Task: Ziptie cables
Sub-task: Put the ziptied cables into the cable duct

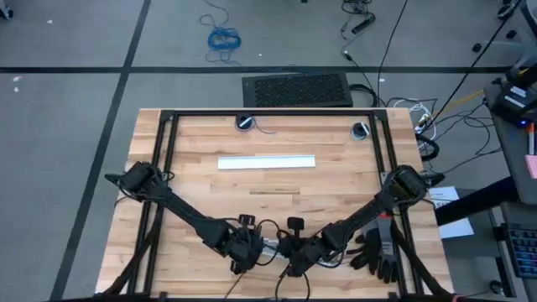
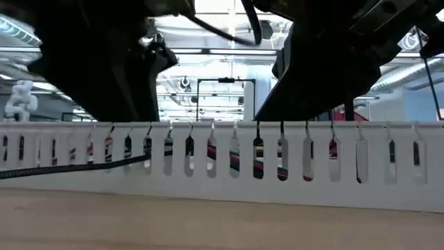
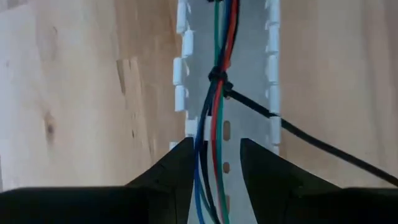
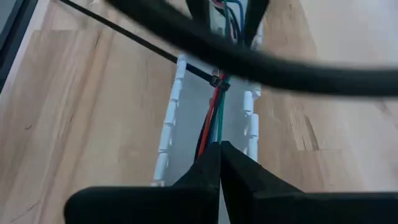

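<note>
The cables (image 3: pixel 216 118) are a bundle of red, green, blue and black wires. They lie along the floor of a white slotted channel (image 3: pixel 249 81) near the table's front edge. A dark ziptie (image 3: pixel 216 76) is looped around the bundle, and its tail (image 3: pixel 311 140) runs out through a slot in the channel's wall. My left gripper (image 3: pixel 216 180) is open, with one finger on each side of the bundle. My right gripper (image 4: pixel 219 155) faces it along the channel and is shut above the cables (image 4: pixel 214 118). My right gripper has its two fingertips closed together over the wire bundle (image 4: pixel 214 140), a short way from the ziptie loop (image 4: pixel 217 79). The fingers slant down into the channel and lie along the wires. The wires stay down in the channel.
A plain white strip (image 1: pixel 267 162) lies across the middle of the table. Black gloves (image 1: pixel 377 252) lie at the near right. A thick dark cable (image 4: pixel 280 68) crosses the right wrist view. In the low view the channel's wall (image 2: pixel 222 160) spans the table.
</note>
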